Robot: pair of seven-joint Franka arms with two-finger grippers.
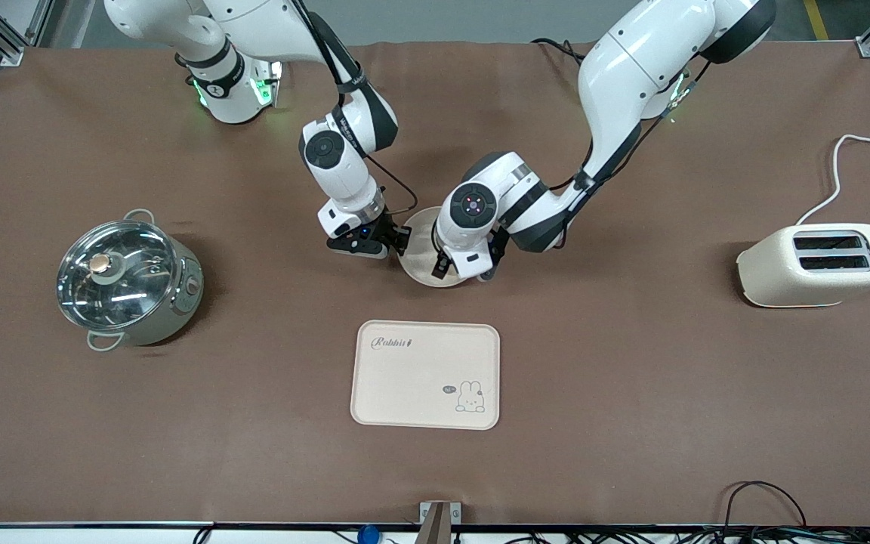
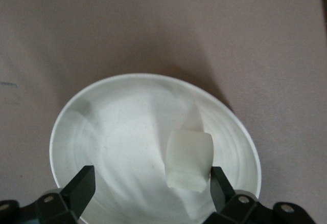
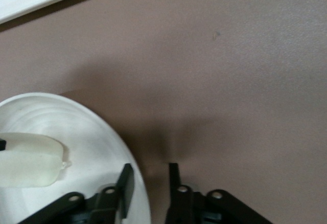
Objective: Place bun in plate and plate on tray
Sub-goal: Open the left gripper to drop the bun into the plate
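While both my grippers work at the plate (image 1: 421, 249), the tray (image 1: 425, 375) lies bare nearer the front camera on the brown table (image 1: 631, 378)

My left gripper (image 2: 150, 185) hangs spread wide over the plate, the bun (image 2: 189, 160) lying in the dish against one fingertip, its long axis at right angles to the line between the fingertips; my right gripper (image 3: 148, 183) straddles the rim, fingers narrowly parted

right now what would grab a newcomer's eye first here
Both arms crowd over the plate mid-table: the left gripper hangs open over it with the bun lying in it, and the right gripper straddles its rim. The tray sits nearer the front camera.
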